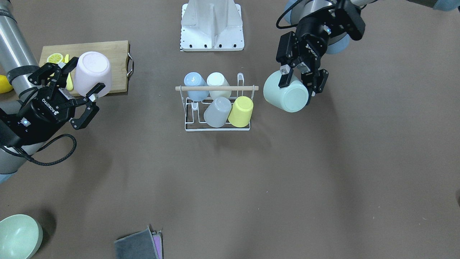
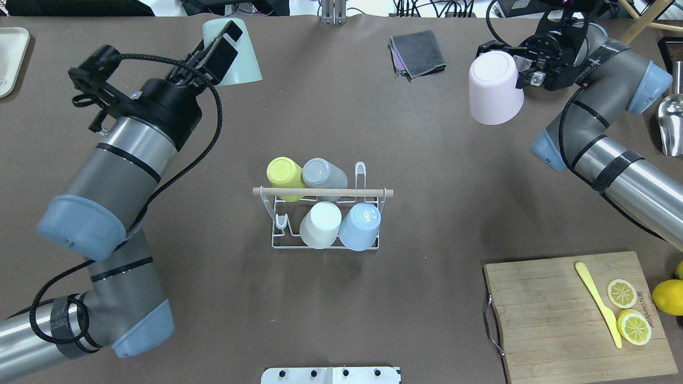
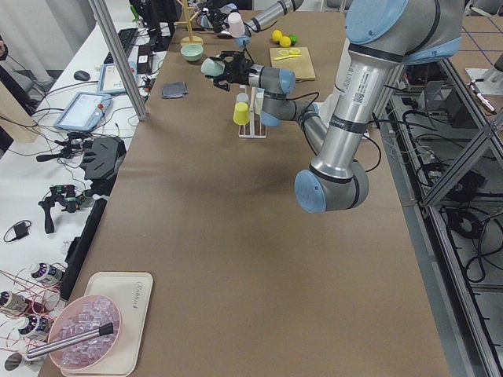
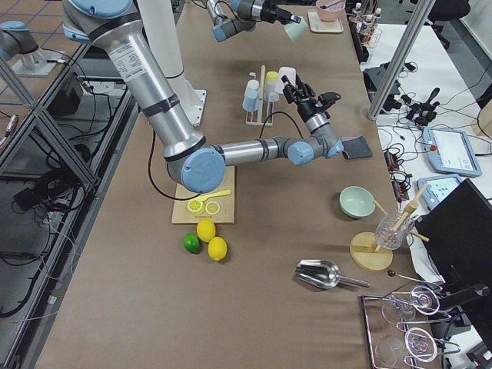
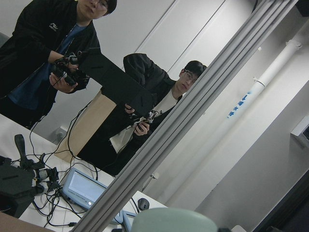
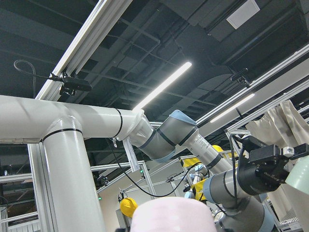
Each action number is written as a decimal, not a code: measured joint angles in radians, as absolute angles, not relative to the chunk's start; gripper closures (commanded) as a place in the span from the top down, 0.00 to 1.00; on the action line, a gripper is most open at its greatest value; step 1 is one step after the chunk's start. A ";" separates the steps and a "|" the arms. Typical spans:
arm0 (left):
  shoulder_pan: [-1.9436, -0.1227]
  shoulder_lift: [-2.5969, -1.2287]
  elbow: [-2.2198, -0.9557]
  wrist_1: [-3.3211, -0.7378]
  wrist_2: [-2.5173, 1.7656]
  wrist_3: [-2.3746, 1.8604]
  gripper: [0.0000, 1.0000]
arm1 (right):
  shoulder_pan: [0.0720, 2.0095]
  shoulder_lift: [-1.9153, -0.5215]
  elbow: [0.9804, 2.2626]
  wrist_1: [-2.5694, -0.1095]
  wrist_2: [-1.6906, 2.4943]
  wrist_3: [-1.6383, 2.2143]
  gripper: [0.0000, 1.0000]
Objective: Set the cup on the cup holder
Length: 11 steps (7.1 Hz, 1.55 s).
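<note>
The white wire cup holder (image 1: pixel 217 126) (image 2: pixel 324 245) with a wooden rod handle stands at mid-table. It holds several upside-down cups: blue, white, grey and yellow. My left gripper (image 1: pixel 302 81) (image 2: pixel 219 48) is shut on a mint green cup (image 1: pixel 286 94) (image 2: pixel 241 66), held in the air beside the holder. That cup's base shows in the left wrist view (image 5: pixel 174 221). My right gripper (image 1: pixel 84 77) (image 2: pixel 520 66) is shut on a pink cup (image 1: pixel 92 73) (image 2: pixel 493 90), held above the table. The pink cup also shows in the right wrist view (image 6: pixel 174 215).
A bamboo cutting board (image 2: pixel 555 314) with lemon slices (image 2: pixel 633 325) and a yellow knife (image 2: pixel 597 301) lies near my right arm, with a lemon (image 2: pixel 667 296) beside it. A folded grey cloth (image 2: pixel 419 52) and a mint bowl (image 1: pixel 18 235) lie at the far side.
</note>
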<state>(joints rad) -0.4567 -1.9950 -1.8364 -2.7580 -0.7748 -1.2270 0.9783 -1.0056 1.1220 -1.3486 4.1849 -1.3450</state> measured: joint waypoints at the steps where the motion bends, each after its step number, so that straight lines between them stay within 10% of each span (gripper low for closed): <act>1: -0.393 -2.000 -1.837 -2.768 -0.706 -1.205 0.12 | 0.966 -0.981 1.105 -1.349 4.190 -1.374 0.27; 11: -0.206 -2.001 -1.677 -3.132 -0.549 -0.925 0.11 | 0.836 -0.805 0.967 -1.355 4.199 -1.504 0.22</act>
<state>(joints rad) -0.2061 -2.0011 -1.6772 -3.1318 -0.5490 -0.9246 0.8363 -0.8048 0.9669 -1.3554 4.1990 -1.5036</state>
